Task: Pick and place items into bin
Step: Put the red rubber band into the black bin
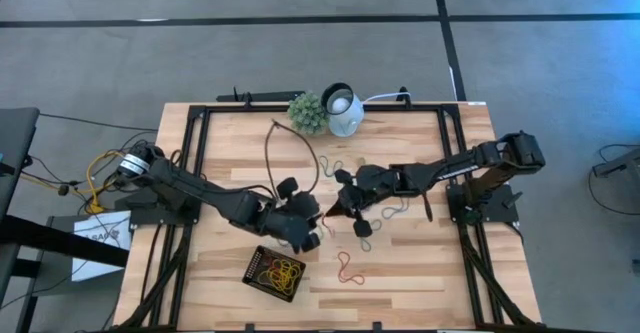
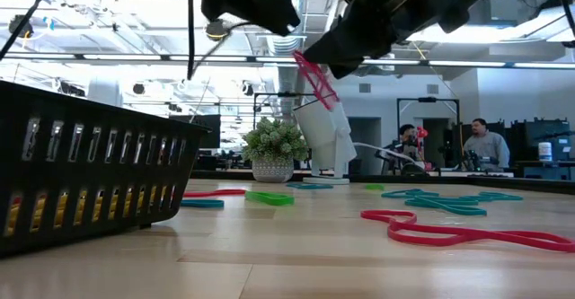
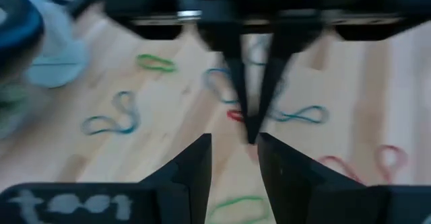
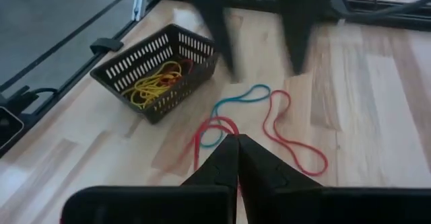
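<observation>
I have the right gripper (image 1: 335, 209) mid-table, raised off the wood, fingers pinched tight on 1 red band (image 2: 316, 81) that dangles from the tips in the low view. The left gripper (image 1: 322, 215) sits just beside it, tip to tip, fingers apart and empty in its wrist view. The black slotted bin (image 1: 274, 273) lies near the front edge, close below the left gripper, with yellow and red bands (image 4: 156, 82) inside. Loose bands litter the wood: a red loop (image 1: 349, 268) right of the bin, teal (image 2: 449, 201) and green (image 2: 269, 197) ones farther back. A plant ball (image 1: 309, 112) and a white lamp-like object (image 1: 345, 110) stand at the far edge.
</observation>
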